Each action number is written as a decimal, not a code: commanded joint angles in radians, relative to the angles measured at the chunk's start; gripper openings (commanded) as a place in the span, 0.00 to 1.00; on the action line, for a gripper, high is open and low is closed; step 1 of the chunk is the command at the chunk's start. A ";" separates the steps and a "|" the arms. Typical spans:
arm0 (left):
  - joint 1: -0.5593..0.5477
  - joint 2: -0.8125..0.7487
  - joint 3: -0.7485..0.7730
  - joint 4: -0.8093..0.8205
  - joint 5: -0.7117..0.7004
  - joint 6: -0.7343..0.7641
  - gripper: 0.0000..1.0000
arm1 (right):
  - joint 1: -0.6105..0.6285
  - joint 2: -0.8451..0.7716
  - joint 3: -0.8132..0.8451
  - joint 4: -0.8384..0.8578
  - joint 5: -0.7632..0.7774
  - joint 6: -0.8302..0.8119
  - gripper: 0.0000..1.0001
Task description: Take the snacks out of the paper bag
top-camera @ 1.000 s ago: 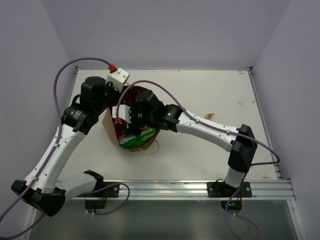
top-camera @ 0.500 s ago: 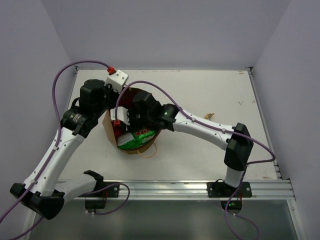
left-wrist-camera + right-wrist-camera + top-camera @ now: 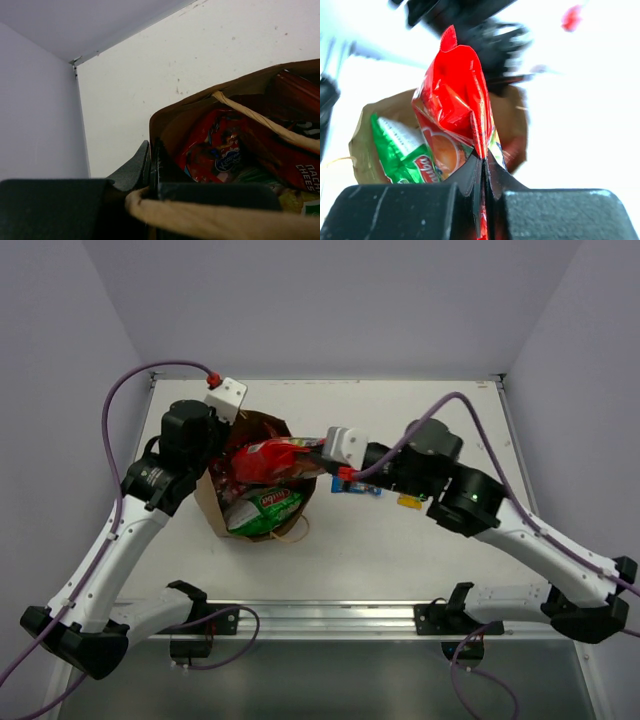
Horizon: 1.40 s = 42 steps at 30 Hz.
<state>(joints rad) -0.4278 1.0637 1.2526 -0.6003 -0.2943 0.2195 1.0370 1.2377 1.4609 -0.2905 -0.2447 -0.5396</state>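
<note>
The brown paper bag stands upright on the table with its mouth open. My left gripper is shut on its rim, one finger inside and one outside. My right gripper is shut on the top seam of a red-orange Doritos bag, held just above and right of the bag's mouth; the right wrist view shows the Doritos bag hanging from my right gripper. A green-white chip bag lies inside the paper bag. A red cookie bag lies inside.
A small blue packet and a small yellow packet lie on the table under my right arm. A twisted paper handle crosses the bag's opening. Walls close in the table at the back and both sides.
My right gripper has shut on the Doritos bag inside the paper bag and drawn back to the right, lifting it out. The left gripper has kept hold of the rim.
</note>
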 commanded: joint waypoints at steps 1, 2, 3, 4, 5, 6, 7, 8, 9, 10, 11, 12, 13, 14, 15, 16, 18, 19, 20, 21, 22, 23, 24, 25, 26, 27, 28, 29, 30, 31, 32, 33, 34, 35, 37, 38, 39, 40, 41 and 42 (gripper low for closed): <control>0.003 -0.028 0.047 0.211 -0.138 0.011 0.00 | -0.046 -0.127 -0.043 0.151 0.151 0.064 0.00; 0.003 -0.022 0.048 0.208 -0.158 0.012 0.00 | -0.086 -0.176 -0.056 0.154 0.201 0.079 0.00; 0.003 -0.021 0.051 0.205 -0.166 0.011 0.00 | -0.119 -0.194 -0.066 0.152 0.217 0.110 0.00; 0.003 -0.019 0.054 0.203 -0.167 0.009 0.00 | -0.156 -0.210 -0.100 0.152 0.228 0.130 0.00; 0.003 -0.021 0.054 0.204 -0.164 0.009 0.00 | -0.201 -0.228 -0.117 0.152 0.243 0.147 0.00; 0.003 -0.022 0.053 0.209 -0.157 0.006 0.00 | -0.289 -0.228 -0.135 0.152 0.243 0.174 0.00; 0.003 -0.025 0.050 0.211 -0.154 0.001 0.00 | -0.333 -0.225 -0.172 0.152 0.246 0.185 0.00; 0.003 -0.027 0.050 0.214 -0.146 0.000 0.00 | -0.415 -0.195 -0.184 0.152 0.278 0.199 0.00; 0.003 -0.027 0.048 0.214 -0.143 -0.003 0.00 | -0.458 -0.172 -0.197 0.152 0.277 0.223 0.00; 0.003 -0.027 0.048 0.212 -0.141 -0.006 0.00 | -0.489 -0.144 -0.217 0.159 0.280 0.230 0.00; 0.003 -0.027 0.048 0.214 -0.140 -0.008 0.00 | -0.540 -0.112 -0.230 0.177 0.298 0.236 0.00; 0.003 -0.027 0.048 0.211 -0.137 -0.008 0.00 | -0.564 -0.042 -0.243 0.224 0.323 0.239 0.00; 0.003 -0.027 0.050 0.211 -0.137 -0.009 0.00 | -0.581 -0.003 -0.264 0.252 0.338 0.239 0.00; 0.003 -0.027 0.048 0.209 -0.135 -0.011 0.00 | -0.606 0.037 -0.273 0.283 0.364 0.239 0.00; 0.003 -0.027 0.048 0.209 -0.132 -0.011 0.00 | -0.612 0.121 -0.278 0.360 0.392 0.237 0.00; 0.003 -0.028 0.045 0.208 -0.131 -0.011 0.00 | -0.620 0.167 -0.284 0.394 0.447 0.234 0.00; 0.003 -0.030 0.044 0.203 -0.126 -0.012 0.00 | -0.624 0.256 -0.275 0.465 0.492 0.219 0.00; 0.003 -0.031 0.042 0.201 -0.123 -0.012 0.00 | -0.624 0.338 -0.263 0.482 0.525 0.219 0.00; 0.003 -0.034 0.041 0.203 -0.123 -0.012 0.00 | -0.626 0.373 -0.252 0.488 0.532 0.228 0.00; 0.003 -0.036 0.038 0.203 -0.123 -0.012 0.00 | -0.624 0.400 -0.243 0.481 0.530 0.251 0.00; 0.003 -0.037 0.036 0.204 -0.124 -0.012 0.00 | -0.623 0.439 -0.231 0.478 0.527 0.265 0.00; 0.003 -0.039 0.034 0.203 -0.126 -0.012 0.00 | -0.621 0.450 -0.228 0.469 0.494 0.282 0.09; 0.003 -0.039 0.034 0.203 -0.126 -0.012 0.00 | -0.618 0.454 -0.226 0.438 0.466 0.308 0.16; 0.003 -0.039 0.034 0.203 -0.123 -0.012 0.00 | -0.614 0.454 -0.226 0.426 0.449 0.320 0.25; 0.003 -0.041 0.034 0.203 -0.121 -0.014 0.00 | -0.603 0.442 -0.226 0.407 0.412 0.332 0.42; 0.003 -0.039 0.034 0.204 -0.117 -0.014 0.00 | -0.595 0.427 -0.223 0.358 0.389 0.352 0.49; 0.003 -0.039 0.034 0.204 -0.114 -0.017 0.00 | -0.588 0.408 -0.218 0.341 0.372 0.365 0.56; 0.003 -0.038 0.034 0.204 -0.112 -0.019 0.00 | -0.571 0.367 -0.215 0.321 0.363 0.380 0.66; 0.003 -0.036 0.034 0.201 -0.111 -0.023 0.00 | -0.563 0.344 -0.208 0.273 0.337 0.407 0.71; 0.003 -0.033 0.034 0.200 -0.111 -0.025 0.00 | -0.552 0.320 -0.182 0.236 0.314 0.420 0.78; 0.003 -0.033 0.034 0.197 -0.108 -0.026 0.00 | -0.523 0.272 -0.165 0.176 0.291 0.438 0.80; 0.003 -0.033 0.033 0.195 -0.108 -0.029 0.00 | -0.502 0.247 -0.134 0.148 0.269 0.440 0.82; 0.003 -0.033 0.030 0.195 -0.108 -0.029 0.00 | -0.480 0.224 -0.119 0.127 0.275 0.443 0.84; 0.003 -0.031 0.030 0.192 -0.111 -0.031 0.00 | -0.427 0.203 -0.100 0.082 0.291 0.449 0.85; 0.001 -0.031 0.030 0.191 -0.109 -0.037 0.00 | -0.373 0.148 -0.045 0.042 0.306 0.457 0.85; 0.003 -0.031 0.030 0.188 -0.106 -0.040 0.00 | -0.321 0.129 -0.025 0.013 0.309 0.487 0.85; 0.003 -0.031 0.031 0.189 -0.105 -0.045 0.00 | -0.295 0.097 -0.011 0.007 0.308 0.504 0.86; 0.001 -0.030 0.031 0.186 -0.103 -0.046 0.00 | -0.270 0.080 0.004 0.008 0.314 0.520 0.86; 0.003 -0.030 0.031 0.185 -0.101 -0.046 0.00 | -0.220 0.065 0.009 0.019 0.318 0.532 0.86; 0.003 -0.028 0.033 0.185 -0.101 -0.049 0.00 | -0.194 0.042 0.010 0.030 0.315 0.574 0.86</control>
<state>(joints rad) -0.4278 1.0676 1.2522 -0.5922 -0.3885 0.1844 0.7853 1.3418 1.4326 -0.2249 0.0753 -0.0654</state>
